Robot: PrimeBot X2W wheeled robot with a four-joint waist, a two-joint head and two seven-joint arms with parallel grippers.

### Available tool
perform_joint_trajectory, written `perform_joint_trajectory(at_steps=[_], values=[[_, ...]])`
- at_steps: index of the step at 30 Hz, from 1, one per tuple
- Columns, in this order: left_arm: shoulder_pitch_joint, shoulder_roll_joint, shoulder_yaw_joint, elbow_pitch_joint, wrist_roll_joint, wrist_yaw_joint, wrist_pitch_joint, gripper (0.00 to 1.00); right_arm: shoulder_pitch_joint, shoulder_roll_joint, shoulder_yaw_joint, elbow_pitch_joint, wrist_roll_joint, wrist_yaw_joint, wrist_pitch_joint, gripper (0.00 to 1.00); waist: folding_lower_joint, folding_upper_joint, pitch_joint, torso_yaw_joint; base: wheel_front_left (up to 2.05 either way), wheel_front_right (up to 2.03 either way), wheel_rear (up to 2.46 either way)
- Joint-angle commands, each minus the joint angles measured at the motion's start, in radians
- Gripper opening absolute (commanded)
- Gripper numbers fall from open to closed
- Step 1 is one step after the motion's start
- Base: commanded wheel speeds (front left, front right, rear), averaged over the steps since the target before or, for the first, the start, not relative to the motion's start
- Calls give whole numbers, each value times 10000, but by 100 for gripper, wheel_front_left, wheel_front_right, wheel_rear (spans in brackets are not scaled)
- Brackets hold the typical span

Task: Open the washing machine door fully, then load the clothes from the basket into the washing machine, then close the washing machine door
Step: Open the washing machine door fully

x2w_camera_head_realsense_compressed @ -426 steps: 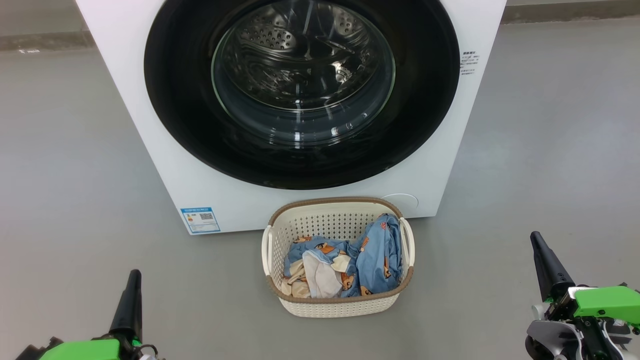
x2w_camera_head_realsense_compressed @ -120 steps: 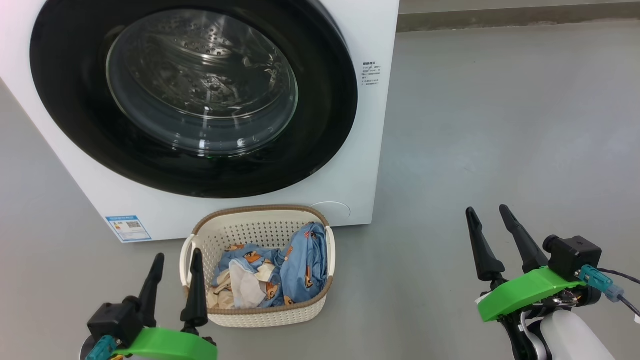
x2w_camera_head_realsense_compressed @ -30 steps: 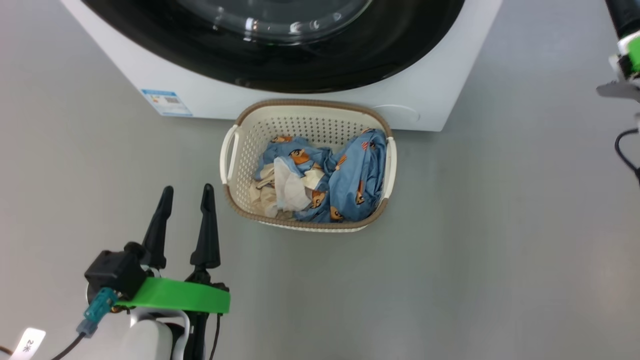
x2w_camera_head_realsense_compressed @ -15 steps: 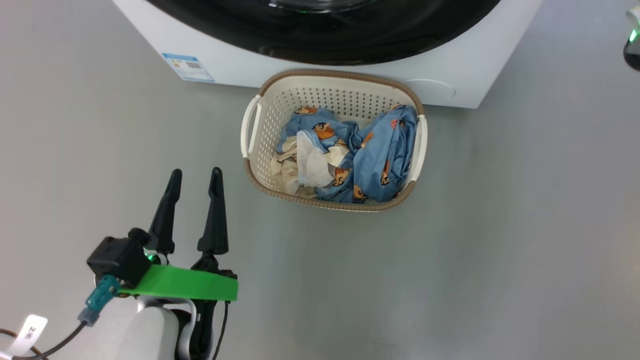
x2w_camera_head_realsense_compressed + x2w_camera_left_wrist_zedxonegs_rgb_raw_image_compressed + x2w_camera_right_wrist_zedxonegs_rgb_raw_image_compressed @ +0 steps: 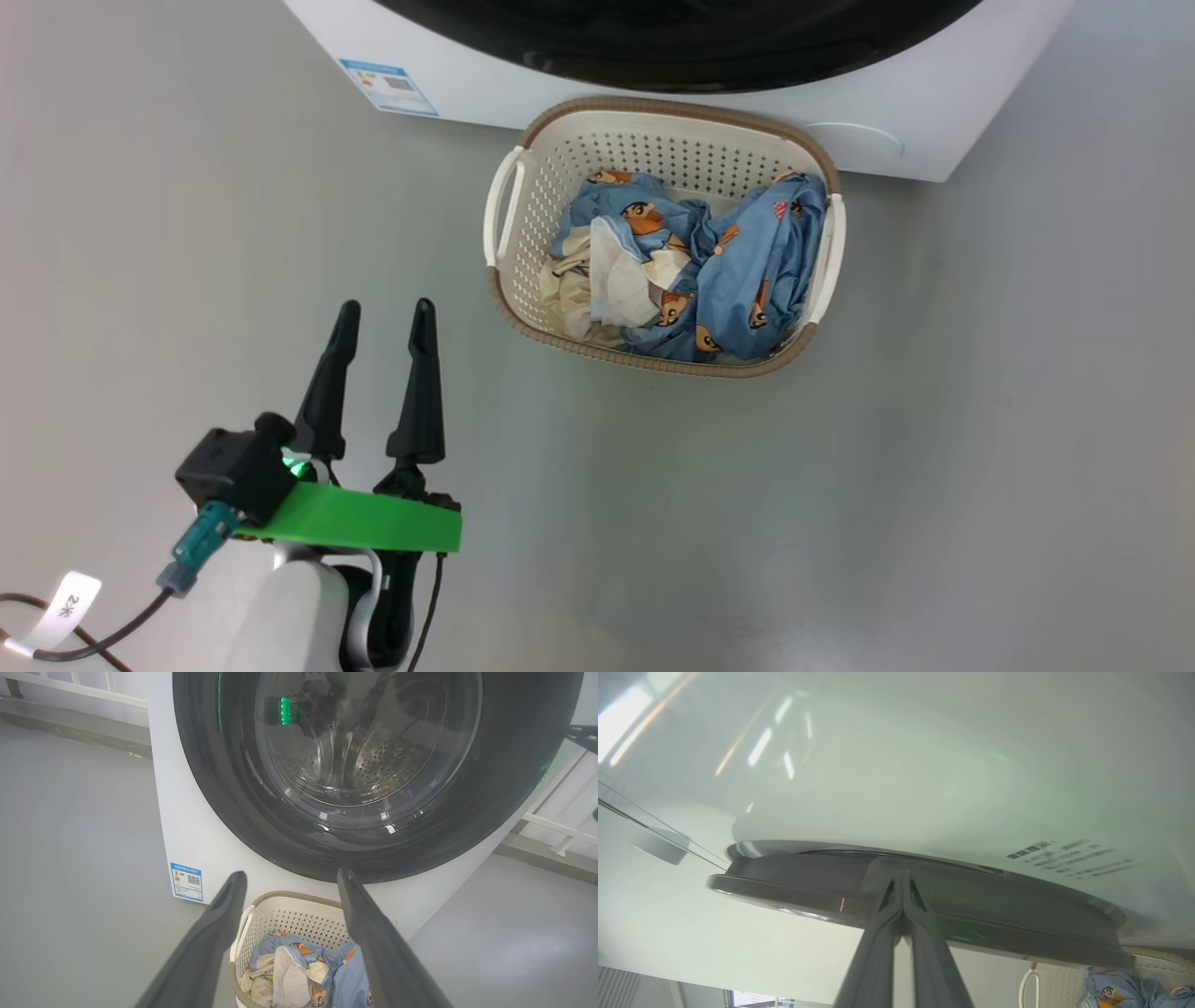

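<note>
My left gripper (image 5: 386,313) hangs with its two fingers spread wide. On my right gripper (image 5: 903,879) the fingers are pressed together, tip to tip.

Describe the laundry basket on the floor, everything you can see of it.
The basket is cream-white perforated plastic, rounded rectangular, with a brown woven-look rim and white side handles. It stands upright on the grey floor, close before the washing machine; whether they touch is unclear. The clothes, blue with bear prints, lie crumpled inside.
</note>
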Motion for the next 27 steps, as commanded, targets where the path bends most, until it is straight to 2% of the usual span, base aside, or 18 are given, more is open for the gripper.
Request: perform_joint_trajectory(at_steps=[1,18,27], values=[[-125,146,238,-191,-130,69,-65,100,-197,92,84,-179,-209,77,70,0,0,0,13,90,0,0,0],[-98,146,-42,-168,-428,160,-65,100,-1071,150,573,947,-940,77,-135,0,0,0,106,719,0,0,0],[95,146,143,-53,-374,188,-65,100,-442,434,967,1114,-958,77,344,0,0,0,-423,570,0,0,0]])
